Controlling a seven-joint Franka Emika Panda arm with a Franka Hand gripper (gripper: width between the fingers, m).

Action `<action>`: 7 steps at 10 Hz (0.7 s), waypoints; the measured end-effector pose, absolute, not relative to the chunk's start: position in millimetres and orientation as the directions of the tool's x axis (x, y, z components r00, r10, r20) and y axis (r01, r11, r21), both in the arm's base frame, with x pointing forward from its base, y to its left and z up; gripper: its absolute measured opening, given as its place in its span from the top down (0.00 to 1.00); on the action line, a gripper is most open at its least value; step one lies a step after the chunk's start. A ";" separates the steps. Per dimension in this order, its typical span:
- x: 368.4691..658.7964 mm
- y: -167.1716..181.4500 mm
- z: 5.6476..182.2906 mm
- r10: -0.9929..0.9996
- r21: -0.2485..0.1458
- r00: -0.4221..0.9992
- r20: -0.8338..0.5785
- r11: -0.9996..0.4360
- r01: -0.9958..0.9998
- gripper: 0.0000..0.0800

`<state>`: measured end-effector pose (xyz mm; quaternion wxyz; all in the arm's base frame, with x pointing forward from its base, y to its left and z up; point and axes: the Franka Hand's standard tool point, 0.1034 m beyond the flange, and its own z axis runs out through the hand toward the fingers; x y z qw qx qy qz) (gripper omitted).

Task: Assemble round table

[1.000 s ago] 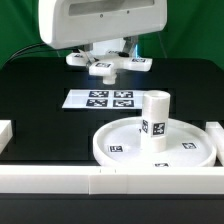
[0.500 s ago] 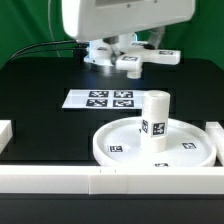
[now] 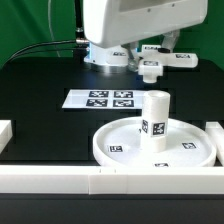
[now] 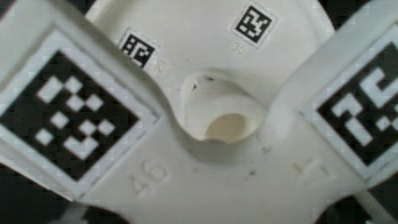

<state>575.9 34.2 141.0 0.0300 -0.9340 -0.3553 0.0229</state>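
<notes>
Swung further toward the exterior view's right over the past second, the gripper [image 3: 153, 54] carries the one foot [image 3: 160, 64] high over the far side of the black table [image 3: 40, 95]. Its jaws are clamped on the part, and the fingers themselves show below the arm's white housing. The foot rides clear of everything below.

From the wrist view the foot [image 4: 196, 165] fills much of the frame. Two of its tagged arms show close and large, with the leg's round top and two smaller tags on the disc beyond.

Below and nearer the camera lies the marker board [image 3: 105, 99], flat on the table with four printed tags. It has not shifted.

Closer still sits the one disc [image 3: 106, 141], rim up, three tags showing on its face. The one leg [image 3: 155, 118] stands upright at its centre, as before, with a tag on its side.

White rails [image 3: 50, 179] run along the near edge and both ends of the table.
</notes>
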 end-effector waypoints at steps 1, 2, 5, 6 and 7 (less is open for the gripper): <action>575.9 33.7 140.5 0.660 -0.073 0.751 -0.022 -0.750 0.657 0.44; 575.6 33.2 139.8 0.659 -0.074 0.752 -0.023 -0.751 0.656 0.44; 572.4 32.5 135.9 0.664 -0.063 0.747 -0.012 -0.746 0.662 0.44; 566.4 35.9 133.8 0.668 -0.055 0.744 -0.002 -0.743 0.667 0.44; 562.2 39.5 132.0 0.672 -0.052 0.740 0.004 -0.739 0.671 0.44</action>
